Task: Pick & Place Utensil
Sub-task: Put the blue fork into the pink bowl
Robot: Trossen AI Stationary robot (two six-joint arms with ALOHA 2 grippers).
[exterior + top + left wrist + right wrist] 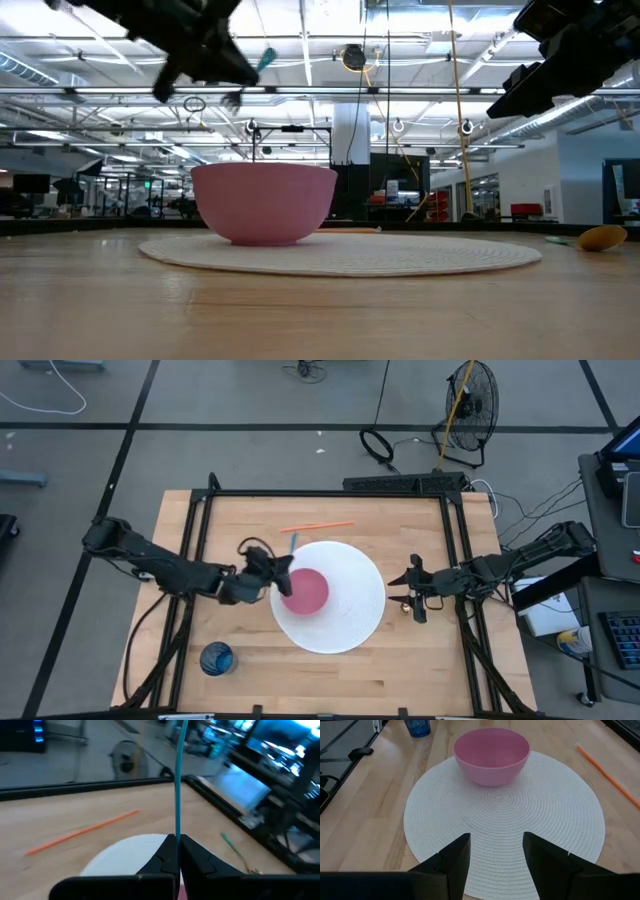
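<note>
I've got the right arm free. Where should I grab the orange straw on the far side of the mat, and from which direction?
Take the orange straw near its middle, from straight above, fingers closing across its width. It lies flat on bare table beyond the white mat, so a side approach would likely push it. The right gripper is open beside the mat; the left gripper holds a teal utensil over the pink bowl.
</note>
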